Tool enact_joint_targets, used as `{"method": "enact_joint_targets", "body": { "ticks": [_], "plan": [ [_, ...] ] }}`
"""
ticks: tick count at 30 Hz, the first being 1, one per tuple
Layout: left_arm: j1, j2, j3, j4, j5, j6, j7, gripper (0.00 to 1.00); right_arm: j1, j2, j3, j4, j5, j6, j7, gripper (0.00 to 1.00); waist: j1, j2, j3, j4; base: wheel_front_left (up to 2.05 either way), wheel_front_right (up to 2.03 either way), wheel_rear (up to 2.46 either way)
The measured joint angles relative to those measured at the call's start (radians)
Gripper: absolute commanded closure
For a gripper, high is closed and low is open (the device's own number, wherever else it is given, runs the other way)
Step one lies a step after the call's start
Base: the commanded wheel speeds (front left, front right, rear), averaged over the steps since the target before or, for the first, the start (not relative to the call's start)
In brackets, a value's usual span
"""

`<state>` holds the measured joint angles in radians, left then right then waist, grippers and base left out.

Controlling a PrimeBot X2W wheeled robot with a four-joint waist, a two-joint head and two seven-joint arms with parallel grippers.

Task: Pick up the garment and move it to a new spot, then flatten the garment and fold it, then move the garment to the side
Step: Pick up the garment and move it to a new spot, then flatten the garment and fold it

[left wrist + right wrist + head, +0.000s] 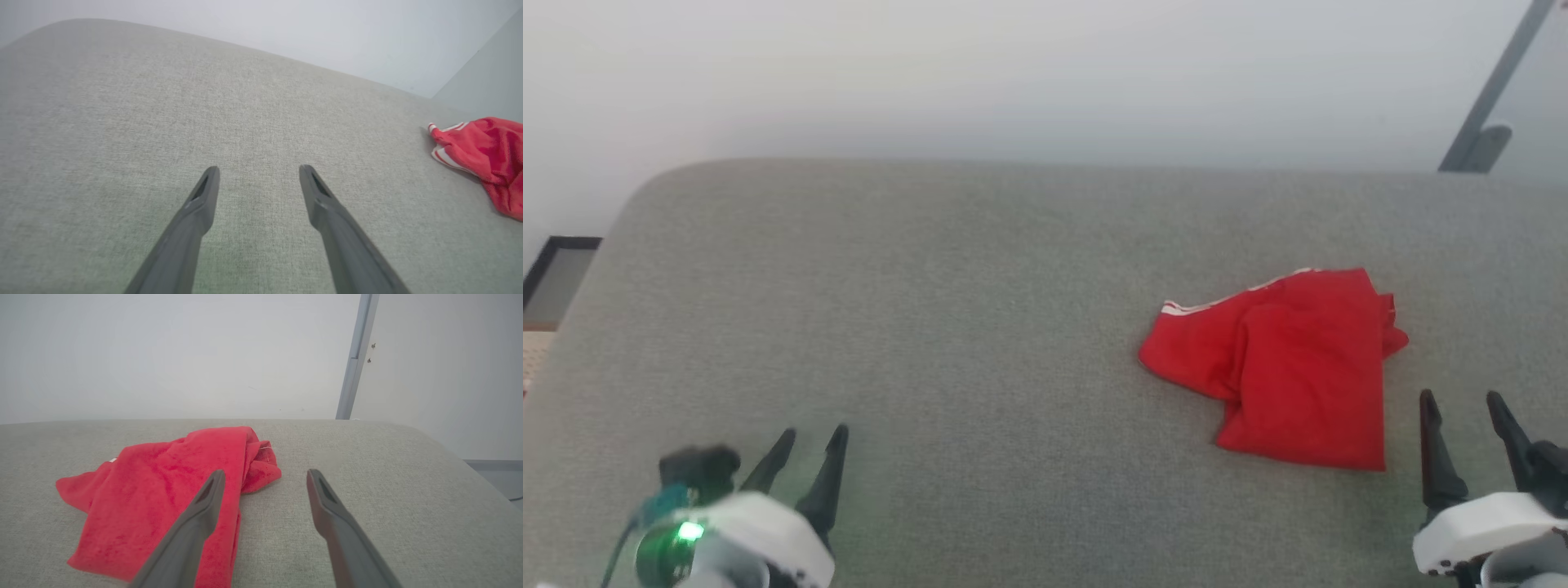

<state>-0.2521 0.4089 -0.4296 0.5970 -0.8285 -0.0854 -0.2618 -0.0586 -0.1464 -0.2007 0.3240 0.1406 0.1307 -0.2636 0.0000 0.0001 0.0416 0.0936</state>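
The garment (1282,371) lies bunched on the grey padded surface (931,310), just ahead and to the left of the right gripper (1460,398). That gripper's fingers stand spread with nothing between them. The left gripper (814,431) is likewise spread and empty, and the garment lies well apart to its right.

I counted one red garment (1290,367) on one grey fabric-covered counter (931,310). I had two pincers, my left pincer (814,431) at lower left and my right pincer (1460,398) at lower right, each with two dark fingers (1436,457), four altogether.
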Motion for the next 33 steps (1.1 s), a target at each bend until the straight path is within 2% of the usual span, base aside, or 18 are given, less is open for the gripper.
{"method": "enact_joint_targets", "body": {
  "ticks": [5,13,20,33],
  "plan": [
    [0.163,-0.046,0.190,-0.156,0.180,0.025,0.000,0.00,0.020,-0.012,-0.011,-0.006,0.000,0.000,0.000,0.00,0.0000,0.0000,-0.032,0.010,0.00,0.00,0.00],
    [0.311,-0.144,0.409,-0.399,0.422,-0.007,0.000,0.00,0.023,-0.027,-0.007,-0.046,0.002,0.000,0.000,0.00,0.0000,0.0000,-0.051,-0.006,0.00,0.00,0.00],
    [0.350,-0.195,0.455,-0.429,0.524,-0.034,0.000,0.00,0.023,-0.028,0.001,-0.057,0.008,0.000,0.000,0.00,0.0000,0.0000,-0.054,-0.023,0.00,0.00,0.00],
    [0.366,-0.238,0.498,-0.432,0.558,-0.043,0.000,0.00,0.022,-0.033,0.013,-0.037,0.013,0.000,0.000,0.00,0.0000,0.0000,-0.054,-0.036,0.00,0.00,0.00]
  ]
}}
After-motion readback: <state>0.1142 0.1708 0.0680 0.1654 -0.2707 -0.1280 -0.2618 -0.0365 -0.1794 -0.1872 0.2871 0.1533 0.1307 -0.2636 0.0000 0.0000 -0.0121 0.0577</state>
